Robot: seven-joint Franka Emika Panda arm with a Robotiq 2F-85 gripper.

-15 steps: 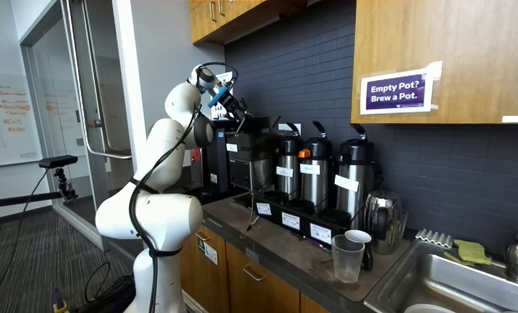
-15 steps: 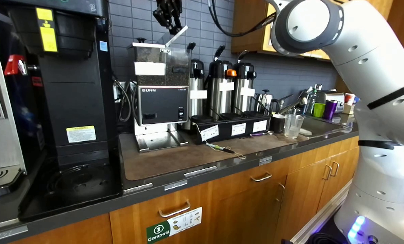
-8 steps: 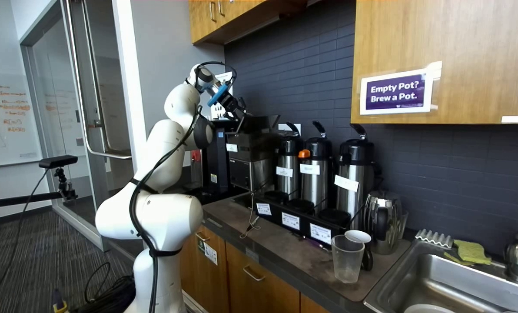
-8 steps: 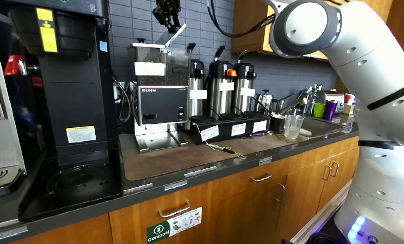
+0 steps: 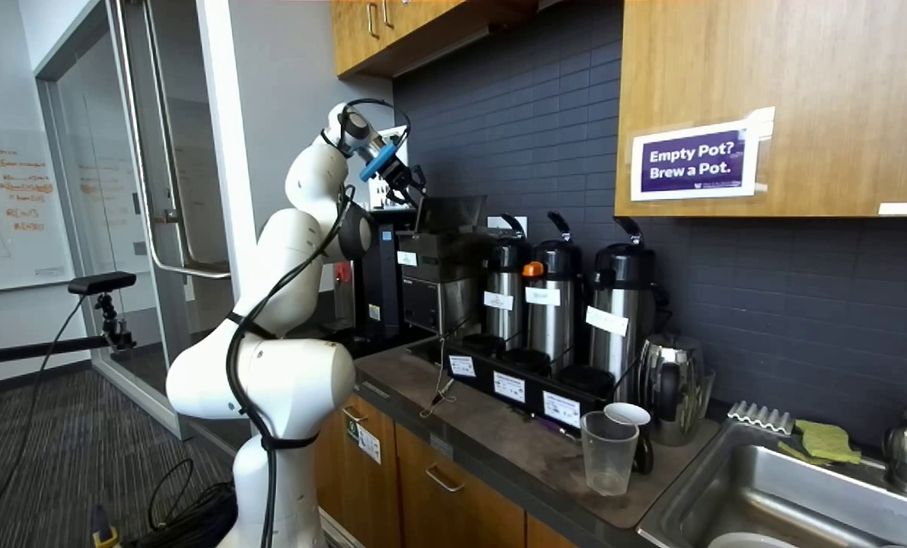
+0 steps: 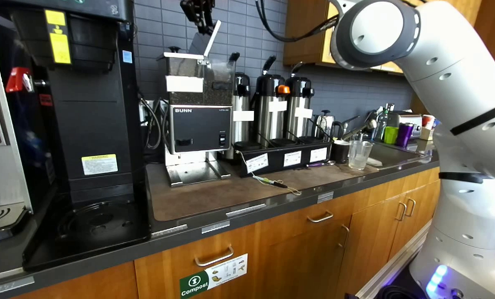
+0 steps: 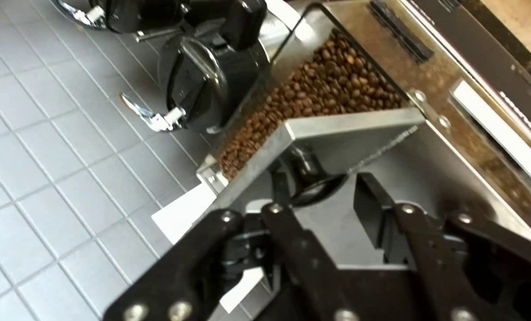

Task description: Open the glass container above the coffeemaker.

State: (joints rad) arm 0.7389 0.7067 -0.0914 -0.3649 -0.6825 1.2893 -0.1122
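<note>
The coffeemaker (image 6: 199,131), boxy with a black-and-steel front, bears the glass container (image 6: 219,74), a tinted see-through hopper also seen in an exterior view (image 5: 442,262). Its lid (image 6: 212,39) is raised steeply on its hinge. In the wrist view, coffee beans (image 7: 332,80) show beneath the tilted lid (image 7: 354,138). My gripper (image 7: 321,183) has its fingers on both sides of the lid's black knob (image 7: 308,165), shut on it; the exact contact at the right finger is hard to see. From outside, my gripper (image 6: 208,30) stands at the lid's upper edge.
Beside the hopper stand three pump pots (image 6: 271,112) along the tiled wall. On the opposite side rises a tall black brewer (image 6: 91,124). A second knob (image 6: 173,49) sits on the hopper's other half. Farther along the counter is a see-through cup (image 5: 609,457) near the sink (image 5: 773,472).
My gripper has moved up and away from the pump pots. The lid has swung with it and now stands more upright.
</note>
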